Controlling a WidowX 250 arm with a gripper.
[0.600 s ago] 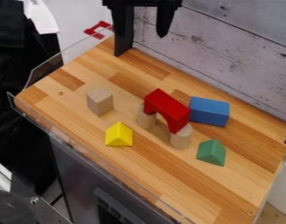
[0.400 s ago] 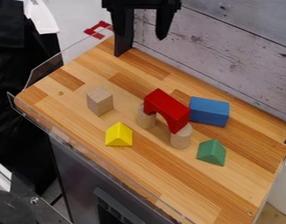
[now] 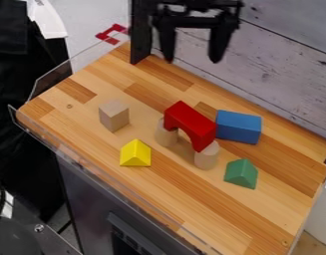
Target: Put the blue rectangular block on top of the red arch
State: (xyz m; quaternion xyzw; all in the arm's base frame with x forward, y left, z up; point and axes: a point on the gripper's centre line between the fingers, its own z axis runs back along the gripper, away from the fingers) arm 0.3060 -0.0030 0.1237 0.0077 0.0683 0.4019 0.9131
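High at the top of the view, the black gripper (image 3: 192, 58) hangs over the back edge of the table, its two fingers apart and nothing between them. Below it and farther forward, the red arch (image 3: 191, 125) rests on two round wooden cylinders. The blue rectangular block (image 3: 238, 127) lies on the wood just behind and to the right of the arch, its left end close to the arch in this view.
On the wooden tabletop (image 3: 178, 195) stand a plain wooden cube (image 3: 114, 115) to the left, a yellow triangular block (image 3: 136, 153) in front, and a green block (image 3: 241, 174) to the right. A whitewashed plank wall (image 3: 271, 69) runs along the back; a clear rim lines the left side.
The gripper has moved to the right and slightly down in the view. The arch, blue block and other blocks have stayed where they were.
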